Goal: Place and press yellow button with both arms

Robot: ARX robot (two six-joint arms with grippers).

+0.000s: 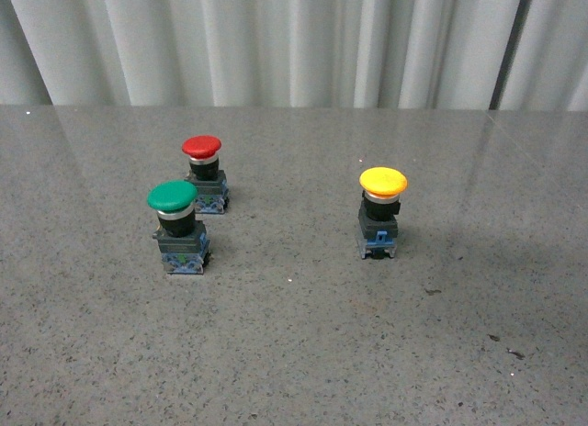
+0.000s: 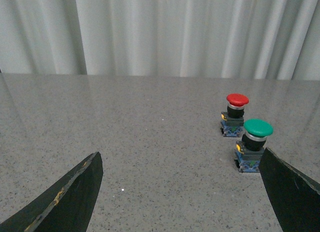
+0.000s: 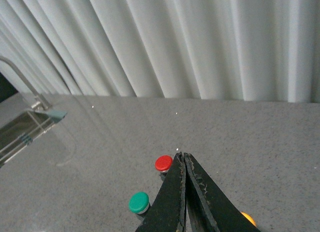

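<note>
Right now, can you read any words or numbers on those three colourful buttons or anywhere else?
No readable text anywhere.
Red mushroom-capped push button: no marking on the cap.
Green mushroom-capped push button: cap plain; small marks on its base are too blurred to read.
Yellow mushroom-capped push button: cap plain.
Grey speckled table: no writing.

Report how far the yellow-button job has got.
Nothing looks done yet. The yellow mushroom-capped push-button switch stands upright and untouched on the grey speckled table, apart from the green-capped switch and red-capped switch. Nothing is in hand: the left tool is open and empty, the right tool shut on nothing. Placing and pressing both remain.
</note>
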